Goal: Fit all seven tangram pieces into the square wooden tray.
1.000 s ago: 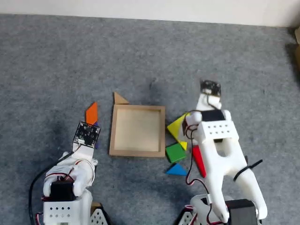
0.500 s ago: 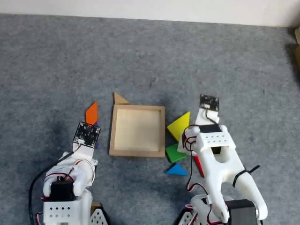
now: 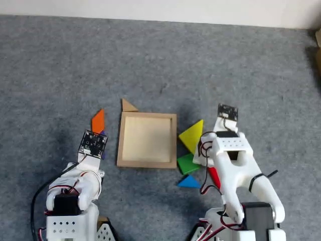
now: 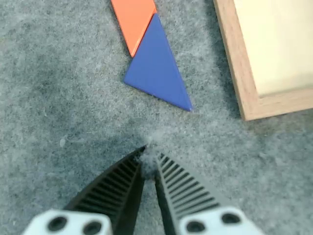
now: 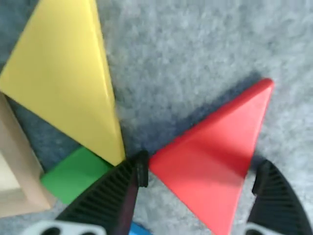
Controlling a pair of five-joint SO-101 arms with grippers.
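The square wooden tray [image 3: 121, 143] lies between the arms with no pieces in it. Left of it are an orange parallelogram [image 3: 98, 121] and a dark blue triangle [image 4: 158, 71], edge to edge. My left gripper [image 4: 149, 156] is shut on the carpet, just short of that blue triangle. A tan triangle [image 3: 128, 105] touches the tray's far left corner. Right of the tray lie a yellow triangle [image 3: 193, 134], a green square [image 3: 186, 162], a small blue triangle [image 3: 189, 182] and a red triangle [image 5: 215, 152]. My right gripper [image 5: 203, 169] is open, its fingers either side of the red triangle.
Grey carpet covers the table, with free room beyond the tray and out to both sides. A pale wall edge [image 3: 160, 10] runs along the far side. The tray's rim [image 4: 239, 73] lies close to the left gripper's side.
The right arm has pulled back toward the near edge, uncovering the yellow triangle, and now stands over the red one. The left arm has not moved.
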